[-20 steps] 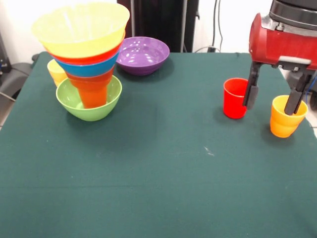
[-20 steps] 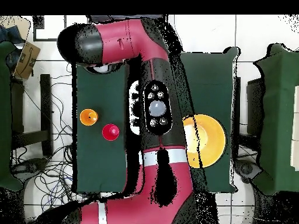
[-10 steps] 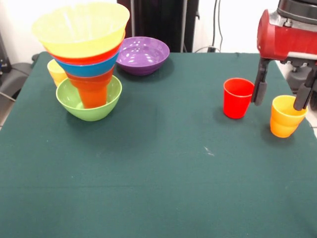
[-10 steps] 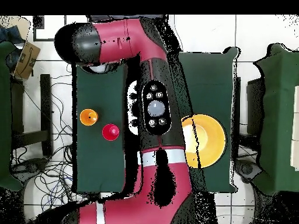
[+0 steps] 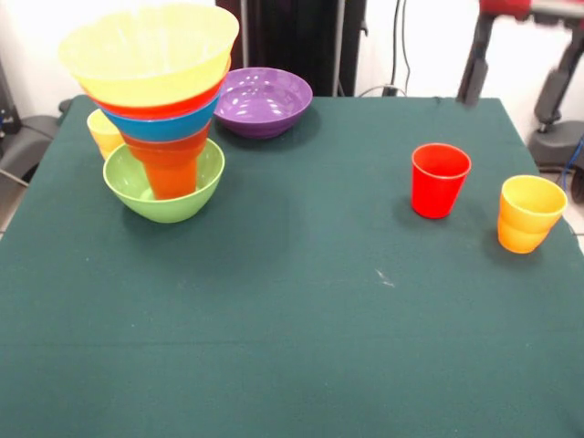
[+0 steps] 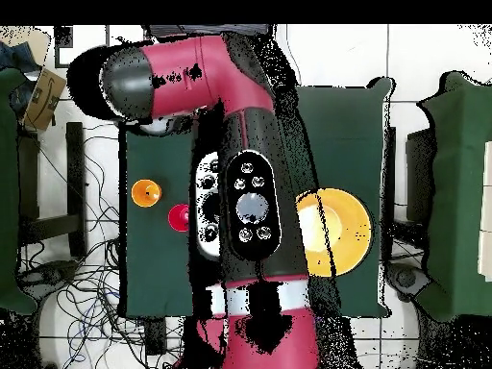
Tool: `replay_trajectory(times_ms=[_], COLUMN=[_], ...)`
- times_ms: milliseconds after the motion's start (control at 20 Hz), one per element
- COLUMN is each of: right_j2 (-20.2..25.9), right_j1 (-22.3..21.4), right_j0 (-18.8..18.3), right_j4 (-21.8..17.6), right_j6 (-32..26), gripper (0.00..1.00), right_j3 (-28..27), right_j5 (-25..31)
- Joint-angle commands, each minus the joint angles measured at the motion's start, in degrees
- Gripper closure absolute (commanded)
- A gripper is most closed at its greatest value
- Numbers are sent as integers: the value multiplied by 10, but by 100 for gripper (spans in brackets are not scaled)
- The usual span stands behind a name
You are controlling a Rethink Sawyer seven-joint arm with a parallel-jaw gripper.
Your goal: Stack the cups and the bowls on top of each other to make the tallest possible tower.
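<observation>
A dark green table (image 5: 301,347) fills most of the front view, and at its upper left stands the tower (image 5: 157,100): a green bowl (image 5: 164,196) at the base, an orange cup (image 5: 170,169) in it, then blue, red and yellow bowls flaring wider upward. Just right of it sits the purple bowl (image 5: 264,100), with a small yellow cup (image 5: 103,132) half hidden behind the tower's left side. At the right the red cup (image 5: 439,180) and the yellow-orange cup (image 5: 529,213) stand upright and apart, and the gripper (image 5: 516,78) hangs at the upper right edge, spread wide and empty.
</observation>
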Motion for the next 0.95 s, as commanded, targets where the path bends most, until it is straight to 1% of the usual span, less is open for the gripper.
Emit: replay_trajectory(times_ms=[50, 250, 300, 350, 400, 550, 700, 950], right_j2=[-17, -9, -10, -9, -1, 0, -2, 0], right_j1=[-63, -56, -55, -55, -54, -57, -56, -56], right_j0=[17, 17, 19, 16, 9, 0, -2, -11], right_j4=[-20, -16, -17, -18, -10, -19, -25, -16], right_j6=[-64, -52, -44, -42, -39, -41, -45, -51], gripper=[0, 0, 0, 0, 0, 0, 0, 0], right_j3=[110, 117, 120, 126, 142, 157, 159, 163], right_j5=[72, 50, 36, 10, -32, -77, -88, -92])
